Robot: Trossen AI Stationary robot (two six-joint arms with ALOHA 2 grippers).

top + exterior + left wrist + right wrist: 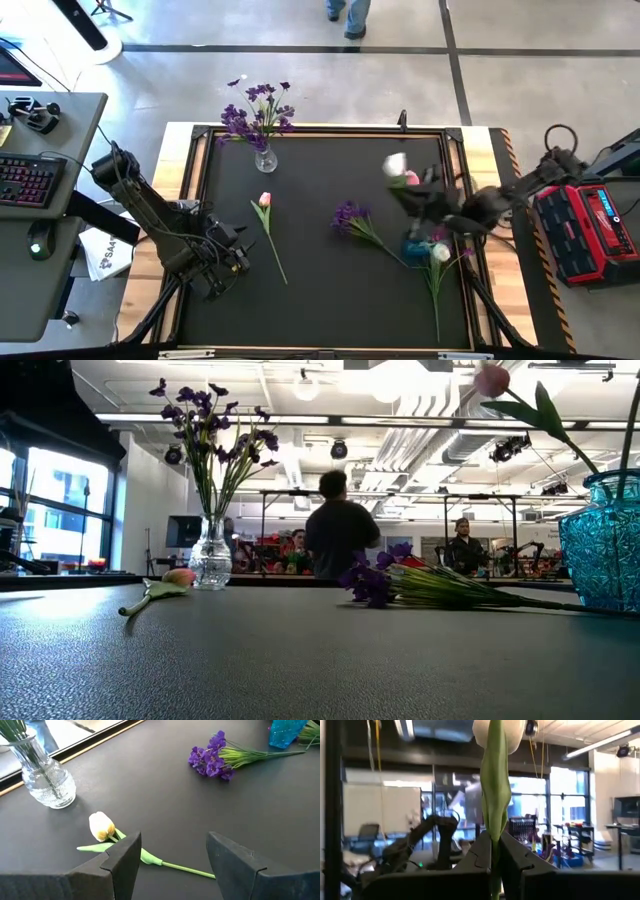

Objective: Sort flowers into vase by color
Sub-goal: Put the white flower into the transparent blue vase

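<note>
Right tool [495, 865]: pinching a white tulip [492, 785] stem, held above the blue vase [418, 246].
Left tool [172, 860]: spread over pink tulip [102, 827].
Clear vase [265, 158]: purple sprays [255, 108].
Bench [310, 290]: loose purple spray [352, 220].

vase [265, 158] behind tulip [266, 205], spray [352, 218] to its right

the table [300, 660] top is matt black with a fine pebbled grain, edged in pale wood. the clear vase [47, 782] looks like glossy ribbed glass, the blue vase [605, 540] perhaps faceted glass or plastic.
</note>
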